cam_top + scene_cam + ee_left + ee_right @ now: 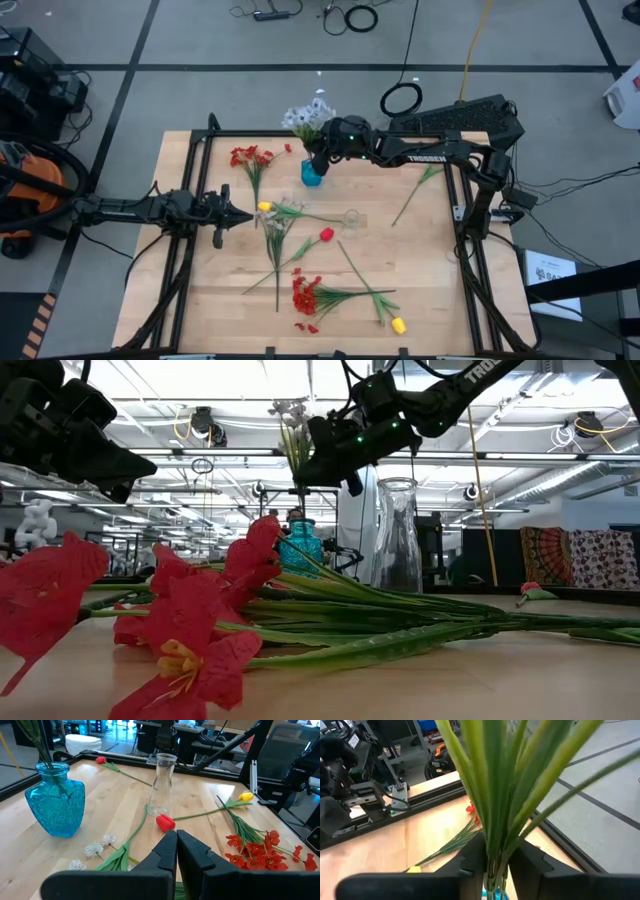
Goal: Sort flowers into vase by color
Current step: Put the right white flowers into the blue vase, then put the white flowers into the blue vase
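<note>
Right now the right gripper (318,152) stands directly over the blue vase (312,174) at the table's 12 o'clock edge, clenched on the upright white spray (308,115), while the left gripper (240,216), fingers together, waits at 9 o'clock.

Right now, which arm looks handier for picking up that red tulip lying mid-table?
The left, probably. Its gripper is shut and empty, hovering well to the left of the red tulip, while the right gripper is busy holding the white spray in the blue vase.
</note>
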Available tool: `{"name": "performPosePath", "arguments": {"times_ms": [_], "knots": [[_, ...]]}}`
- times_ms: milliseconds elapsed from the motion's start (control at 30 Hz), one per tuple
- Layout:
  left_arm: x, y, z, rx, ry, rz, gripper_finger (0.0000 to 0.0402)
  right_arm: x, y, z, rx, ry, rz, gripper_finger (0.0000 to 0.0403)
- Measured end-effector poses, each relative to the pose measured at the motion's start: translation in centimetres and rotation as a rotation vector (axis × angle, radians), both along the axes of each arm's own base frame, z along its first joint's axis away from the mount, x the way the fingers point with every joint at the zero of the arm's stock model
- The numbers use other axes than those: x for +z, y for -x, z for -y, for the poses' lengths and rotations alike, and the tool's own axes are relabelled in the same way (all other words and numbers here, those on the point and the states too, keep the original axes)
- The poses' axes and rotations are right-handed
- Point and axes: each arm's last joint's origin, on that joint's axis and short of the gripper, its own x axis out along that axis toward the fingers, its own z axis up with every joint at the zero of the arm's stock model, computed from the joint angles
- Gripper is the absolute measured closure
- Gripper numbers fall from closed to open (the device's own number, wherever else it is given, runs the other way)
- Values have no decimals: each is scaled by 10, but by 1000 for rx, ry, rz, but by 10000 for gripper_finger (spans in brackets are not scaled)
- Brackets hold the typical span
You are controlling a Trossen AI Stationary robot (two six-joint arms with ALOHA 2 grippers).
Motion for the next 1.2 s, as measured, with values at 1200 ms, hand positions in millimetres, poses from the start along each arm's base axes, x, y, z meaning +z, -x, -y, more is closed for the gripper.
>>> {"name": "performPosePath", "arguments": {"times_ms": [1200], "knots": [[1,0,0,-31,-232,15,384,69,147,-73,-333,-534,-563,307]]}}
